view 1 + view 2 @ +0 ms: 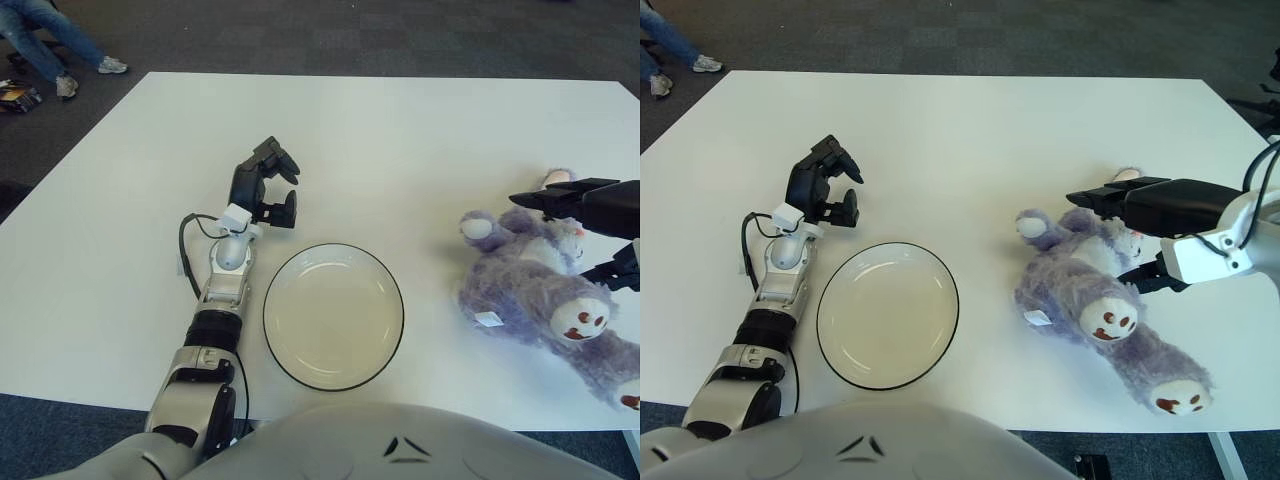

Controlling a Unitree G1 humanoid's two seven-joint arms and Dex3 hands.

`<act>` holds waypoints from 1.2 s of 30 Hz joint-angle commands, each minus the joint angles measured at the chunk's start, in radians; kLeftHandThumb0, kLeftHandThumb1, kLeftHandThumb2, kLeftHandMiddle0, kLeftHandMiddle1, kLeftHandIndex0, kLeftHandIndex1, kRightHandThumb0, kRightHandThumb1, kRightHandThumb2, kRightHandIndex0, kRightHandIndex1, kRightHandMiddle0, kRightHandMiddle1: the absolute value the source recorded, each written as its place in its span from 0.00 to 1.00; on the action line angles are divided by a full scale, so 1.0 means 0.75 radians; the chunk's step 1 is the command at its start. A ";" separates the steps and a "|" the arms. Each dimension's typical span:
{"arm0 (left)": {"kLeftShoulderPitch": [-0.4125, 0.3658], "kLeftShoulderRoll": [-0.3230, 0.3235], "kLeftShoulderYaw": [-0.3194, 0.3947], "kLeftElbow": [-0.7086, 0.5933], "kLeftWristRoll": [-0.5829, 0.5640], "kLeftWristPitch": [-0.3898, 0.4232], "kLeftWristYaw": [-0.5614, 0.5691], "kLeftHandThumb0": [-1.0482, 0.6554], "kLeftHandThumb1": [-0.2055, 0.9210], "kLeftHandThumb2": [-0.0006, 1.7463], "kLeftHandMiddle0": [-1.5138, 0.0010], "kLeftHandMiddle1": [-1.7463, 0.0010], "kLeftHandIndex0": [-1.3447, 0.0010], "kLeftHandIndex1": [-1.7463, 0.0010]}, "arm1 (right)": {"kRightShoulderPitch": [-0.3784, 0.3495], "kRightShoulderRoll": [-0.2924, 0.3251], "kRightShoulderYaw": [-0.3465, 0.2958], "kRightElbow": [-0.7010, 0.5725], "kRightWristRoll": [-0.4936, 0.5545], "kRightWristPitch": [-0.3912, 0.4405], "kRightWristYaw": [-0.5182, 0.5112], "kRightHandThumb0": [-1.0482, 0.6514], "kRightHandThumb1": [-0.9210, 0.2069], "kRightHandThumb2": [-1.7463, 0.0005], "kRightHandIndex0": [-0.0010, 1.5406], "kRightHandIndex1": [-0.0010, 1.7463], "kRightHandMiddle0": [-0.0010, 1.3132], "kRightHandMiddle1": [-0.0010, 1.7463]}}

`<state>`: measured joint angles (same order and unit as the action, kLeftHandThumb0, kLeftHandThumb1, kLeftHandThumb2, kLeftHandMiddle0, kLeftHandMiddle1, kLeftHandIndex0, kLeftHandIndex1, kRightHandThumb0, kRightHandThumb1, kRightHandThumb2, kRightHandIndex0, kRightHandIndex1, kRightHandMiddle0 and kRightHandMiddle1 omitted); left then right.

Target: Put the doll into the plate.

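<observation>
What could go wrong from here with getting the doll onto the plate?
The right hand is spread over the doll without gripping it, so a shallow grasp may catch only fur and slip. The doll looks longer than the plate is wide, so it may overhang. The left hand shows just left of the plate.

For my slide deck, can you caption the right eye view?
Right hand open over the purple doll lying on the white table, right of the empty plate; left hand idle beyond the plate.
</observation>
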<state>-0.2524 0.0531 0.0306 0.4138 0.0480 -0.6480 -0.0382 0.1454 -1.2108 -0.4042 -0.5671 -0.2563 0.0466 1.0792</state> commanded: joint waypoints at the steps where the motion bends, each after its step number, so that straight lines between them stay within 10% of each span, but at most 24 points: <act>1: 0.107 -0.007 -0.001 0.069 -0.001 -0.007 0.008 0.61 0.27 0.90 0.56 0.00 0.51 0.00 | -0.034 -0.033 0.042 0.001 0.010 0.034 0.026 0.15 0.13 0.75 0.00 0.00 0.01 0.00; 9: 0.112 -0.008 -0.003 0.063 0.004 -0.012 0.013 0.61 0.27 0.90 0.56 0.00 0.51 0.00 | -0.103 -0.023 0.251 0.101 -0.046 0.047 0.001 0.19 0.21 0.71 0.00 0.00 0.01 0.01; 23: 0.118 -0.009 -0.001 0.050 0.008 -0.016 0.028 0.61 0.26 0.91 0.55 0.00 0.50 0.00 | -0.143 -0.003 0.340 0.241 -0.005 -0.039 -0.012 0.18 0.22 0.65 0.00 0.00 0.00 0.00; 28: 0.123 -0.010 -0.003 0.038 0.005 -0.009 0.028 0.39 0.49 0.73 0.25 0.00 0.58 0.00 | -0.171 -0.007 0.393 0.275 -0.007 -0.054 -0.010 0.13 0.13 0.70 0.00 0.00 0.00 0.00; 36: 0.128 -0.008 -0.005 0.027 0.006 -0.005 0.028 0.35 0.55 0.69 0.19 0.00 0.60 0.00 | -0.214 0.073 0.594 0.414 -0.145 -0.074 -0.095 0.14 0.07 0.73 0.00 0.00 0.00 0.00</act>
<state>-0.2447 0.0534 0.0283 0.3938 0.0496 -0.6551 -0.0257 -0.0239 -1.2024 -0.0406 -0.3343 -0.3084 0.0161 1.0422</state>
